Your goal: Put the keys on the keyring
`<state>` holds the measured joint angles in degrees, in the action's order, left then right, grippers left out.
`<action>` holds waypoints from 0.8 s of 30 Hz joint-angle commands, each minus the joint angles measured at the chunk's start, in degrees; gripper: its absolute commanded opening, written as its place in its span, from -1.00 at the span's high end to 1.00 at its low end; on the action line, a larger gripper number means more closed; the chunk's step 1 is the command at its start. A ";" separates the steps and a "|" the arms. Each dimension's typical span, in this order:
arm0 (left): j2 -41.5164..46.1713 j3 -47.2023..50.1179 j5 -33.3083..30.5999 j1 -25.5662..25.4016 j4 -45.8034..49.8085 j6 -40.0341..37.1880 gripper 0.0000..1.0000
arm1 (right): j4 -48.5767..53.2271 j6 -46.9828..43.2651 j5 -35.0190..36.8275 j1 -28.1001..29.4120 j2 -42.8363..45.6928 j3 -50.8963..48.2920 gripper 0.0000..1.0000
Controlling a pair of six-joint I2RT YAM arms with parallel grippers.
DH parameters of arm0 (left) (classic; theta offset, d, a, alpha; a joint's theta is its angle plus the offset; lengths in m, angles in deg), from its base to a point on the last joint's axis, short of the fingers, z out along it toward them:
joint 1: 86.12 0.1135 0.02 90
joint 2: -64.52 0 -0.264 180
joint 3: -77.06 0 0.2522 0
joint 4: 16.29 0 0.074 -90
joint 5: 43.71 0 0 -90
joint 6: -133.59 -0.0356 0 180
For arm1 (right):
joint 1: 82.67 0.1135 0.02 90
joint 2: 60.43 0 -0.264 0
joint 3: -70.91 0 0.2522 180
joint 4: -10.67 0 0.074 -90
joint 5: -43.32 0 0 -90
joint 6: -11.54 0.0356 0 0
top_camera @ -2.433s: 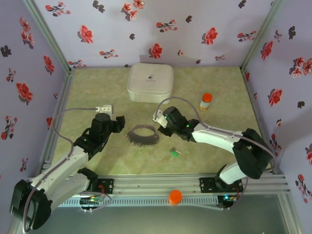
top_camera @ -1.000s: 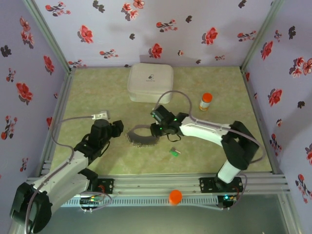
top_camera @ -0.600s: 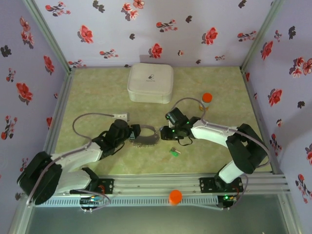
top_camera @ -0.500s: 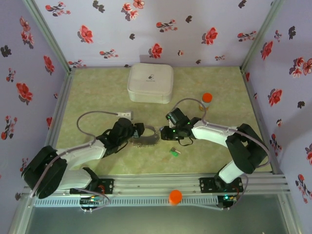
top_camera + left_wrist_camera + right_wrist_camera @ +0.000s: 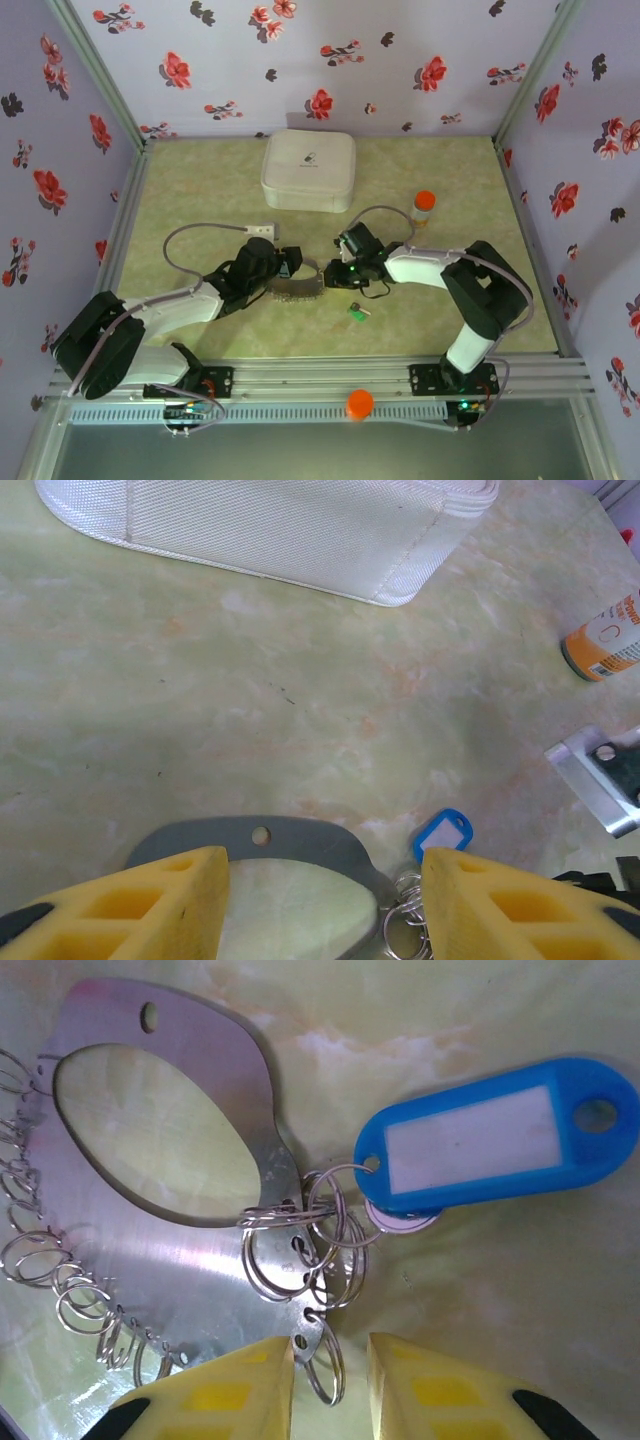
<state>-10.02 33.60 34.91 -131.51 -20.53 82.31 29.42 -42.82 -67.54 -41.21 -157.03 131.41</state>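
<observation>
Looking from above, the left gripper [image 5: 287,262] and right gripper [image 5: 341,268] flank the keyring [image 5: 298,284]; the green key [image 5: 357,311] lies apart, nearer the bases. Left wrist: its claw stands released, straddling the keyring. Right wrist: the blue key [image 5: 490,1150] hangs among the keyring's edge loops (seemingly linked); the claw is nearly together around a small loop [image 5: 325,1372], and I cannot tell whether it grips.

Left gripper [image 5: 325,900] and right gripper [image 5: 330,1365] face each other, low; left fingers [image 5: 150,905] far apart, right fingers [image 5: 225,1395] nearly together.
</observation>
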 commanded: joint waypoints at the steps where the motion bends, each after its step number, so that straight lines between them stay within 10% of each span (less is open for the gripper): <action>1: 0.36 -1.37 -1.17 -0.41 -1.14 0.74 -0.08 | -1.52 0.48 -1.23 -0.23 -0.97 0.27 0.49; 24: 3.41 -0.46 -2.87 -0.45 0.02 -1.18 -0.08 | 2.17 -3.07 -0.07 -0.06 0.80 0.87 1.00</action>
<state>-8.38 33.60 34.17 -131.51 -20.51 82.22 28.44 -43.80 -69.77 -41.21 -157.71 131.43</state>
